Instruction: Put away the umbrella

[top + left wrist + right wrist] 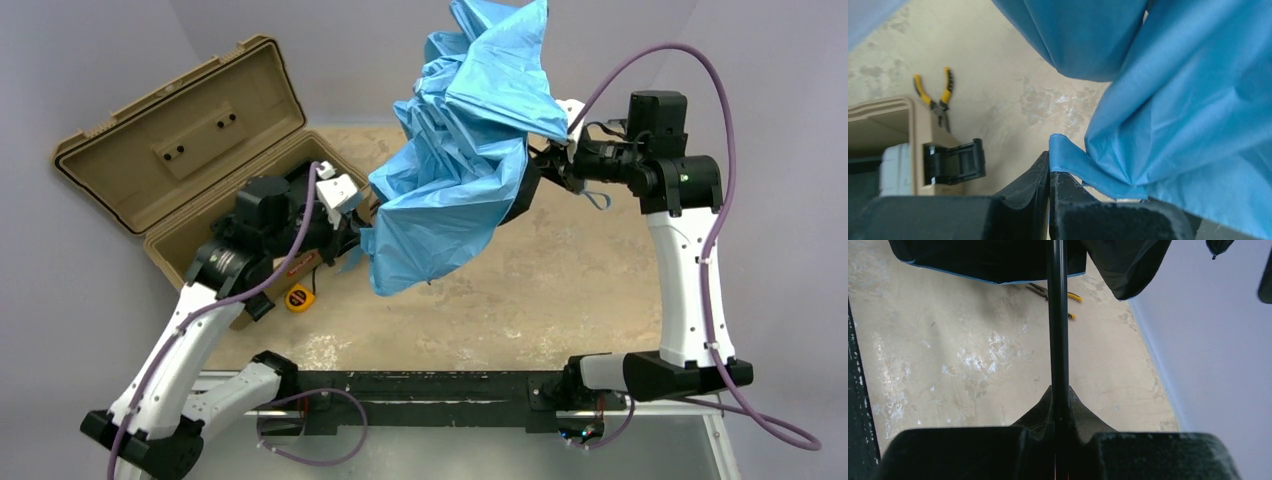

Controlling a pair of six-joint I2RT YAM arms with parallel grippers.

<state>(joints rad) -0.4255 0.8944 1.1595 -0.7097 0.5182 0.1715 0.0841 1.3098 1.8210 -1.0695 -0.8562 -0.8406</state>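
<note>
Above the tabletop (560, 290), in the upper centre of the frame, the half-collapsed blue umbrella (465, 170) hung. Its shaft (1058, 315) ran roughly crosswise, canopy toward the left, handle end toward the right. The right tool (1059, 395) was clenched on the shaft; the left tool (1049, 167) pinched a fabric corner (1068, 152).

— What colour are the arms (190, 340)?
— White shells (683, 290), black joints (690, 180), and a purple cable (665, 46) trailing back from each gripper.
— And the fingers (1033, 180)?
— Matte black wedges on the left gripper (1049, 167) and right gripper (1058, 397), dusty at the tips. A white camera block (338, 188) sits just behind.
</note>
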